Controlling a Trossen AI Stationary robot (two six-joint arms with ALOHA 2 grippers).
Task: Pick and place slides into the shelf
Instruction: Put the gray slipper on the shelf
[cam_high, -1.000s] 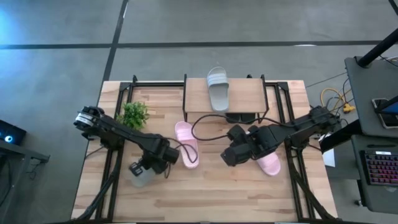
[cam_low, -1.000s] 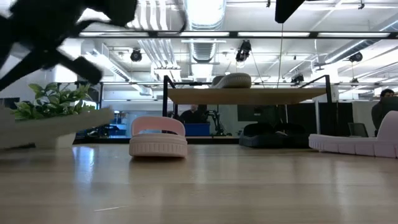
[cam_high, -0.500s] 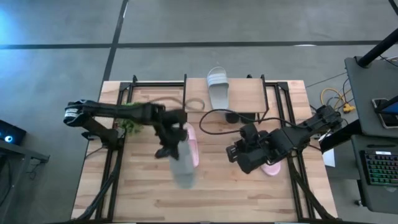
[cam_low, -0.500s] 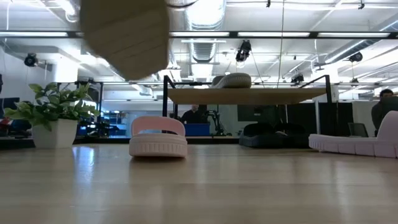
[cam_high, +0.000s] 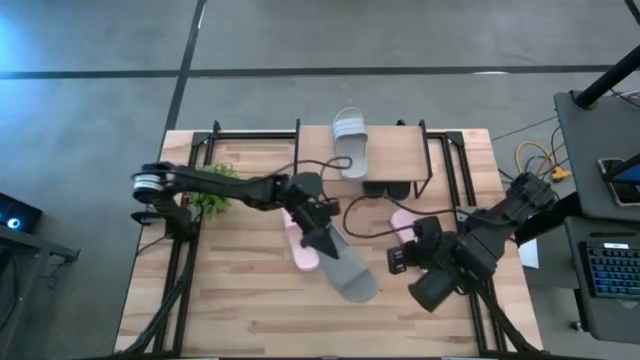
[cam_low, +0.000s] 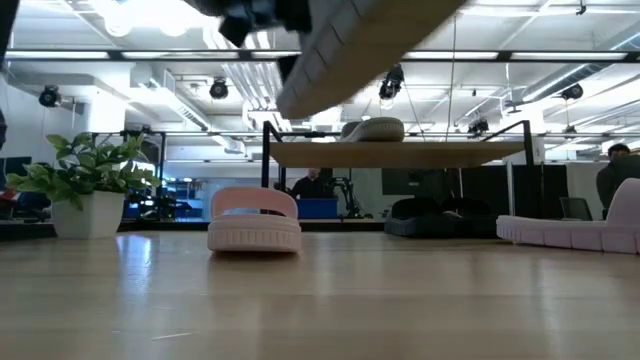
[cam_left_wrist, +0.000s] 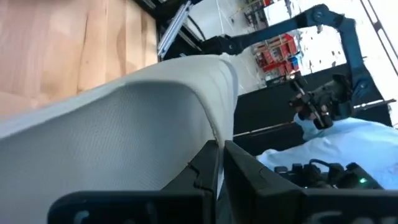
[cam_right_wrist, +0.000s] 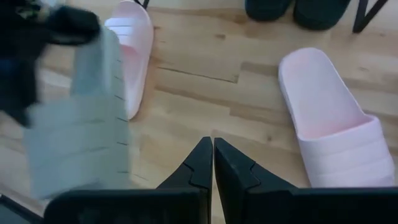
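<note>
My left gripper is over the middle of the table, shut on a light grey slide that shows high up in the low view. My right gripper is shut and empty, over the table's near right part. One pink slide lies sole down under the left arm. The other pink slide lies by the right arm. The second grey slide rests on the shelf top. The black slides stand under the shelf. My left gripper pinches the grey slide between its two fingers by a thin edge at the slide's far-left end. The slide is lifted clear of the table and tilted. It reaches from the fingers toward the table's near right, its ribbed sole facing the low camera.
A small green plant in a white pot stands at the table's left. Black cables loop over the table between the arms. Bare wood lies along the near edge. A desk with a keyboard stands beyond the right edge.
My left gripper has carried the grey slide up from near the table's left side and swung it toward the right, over the pink slide; the slide has turned about and now points near-right. My right gripper has drawn back toward the near right, uncovering part of the other pink slide.
</note>
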